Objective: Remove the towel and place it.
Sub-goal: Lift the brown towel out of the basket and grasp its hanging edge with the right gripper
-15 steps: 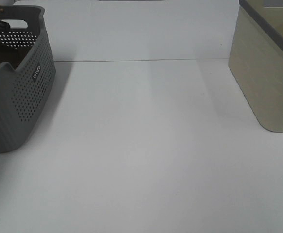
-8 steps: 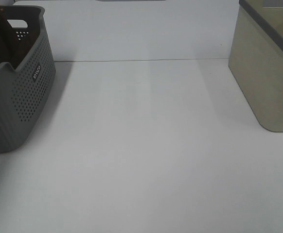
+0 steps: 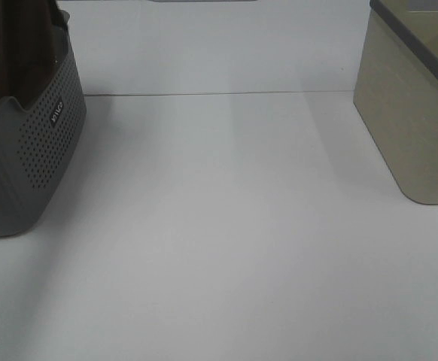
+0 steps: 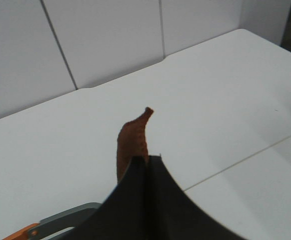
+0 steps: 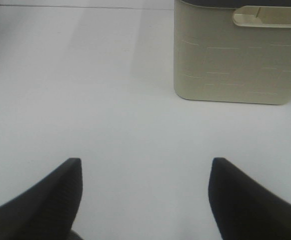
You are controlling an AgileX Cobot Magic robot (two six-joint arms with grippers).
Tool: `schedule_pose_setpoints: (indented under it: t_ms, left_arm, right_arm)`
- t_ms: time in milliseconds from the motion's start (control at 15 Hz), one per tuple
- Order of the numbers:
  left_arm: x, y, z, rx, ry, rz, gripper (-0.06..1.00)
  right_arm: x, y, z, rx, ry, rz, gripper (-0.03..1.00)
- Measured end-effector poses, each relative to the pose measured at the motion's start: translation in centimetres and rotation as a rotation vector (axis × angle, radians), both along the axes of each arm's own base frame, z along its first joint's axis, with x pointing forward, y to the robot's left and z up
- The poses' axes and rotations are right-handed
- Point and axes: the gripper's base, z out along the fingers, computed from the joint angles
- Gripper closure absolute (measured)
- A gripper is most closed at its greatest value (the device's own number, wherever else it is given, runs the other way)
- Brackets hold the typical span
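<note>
The dark brown towel point(image 3: 19, 45) rises out of the grey perforated basket point(image 3: 42, 150) at the far left of the high view and runs up past the top edge. In the left wrist view my left gripper point(image 4: 147, 162) is shut on a corner of the towel point(image 4: 132, 142), which sticks out beyond the closed fingers. The left gripper itself is out of the high view. My right gripper point(image 5: 145, 170) is open and empty, low over the white table point(image 5: 110, 100); it does not show in the high view.
A beige bin point(image 3: 418, 105) with a grey rim stands at the right edge of the table; it also shows in the right wrist view point(image 5: 238, 55). The white table point(image 3: 226, 226) lies between basket and bin. A wall seam runs behind it.
The brown towel has risen out of the basket: a second ago the basket's inside and far wall showed, now the towel hangs as a tall column covering them.
</note>
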Motion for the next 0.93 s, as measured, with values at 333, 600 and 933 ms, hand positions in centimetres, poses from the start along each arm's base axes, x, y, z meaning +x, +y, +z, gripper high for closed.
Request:
schedule_pose_setpoints:
  t_ms: [333,600,933]
  left_arm:
    - [-2.6,-6.5,-0.7,0.051,0.095,-0.212,0.94]
    - [-5.6,-12.6,-1.0,0.070,0.109,-0.401,0.94]
    - [-6.2,-17.8,-3.1,0.068,0.129,-0.518,0.94]
  right_arm:
    - [0.3,0.5,0.1,0.050,0.012,0.033,0.29]
    - [4.2,2.2,1.1,0.163,0.128,0.197,0.32]
    - [10.8,4.1,0.9,0.256,0.215,0.424,0.33]
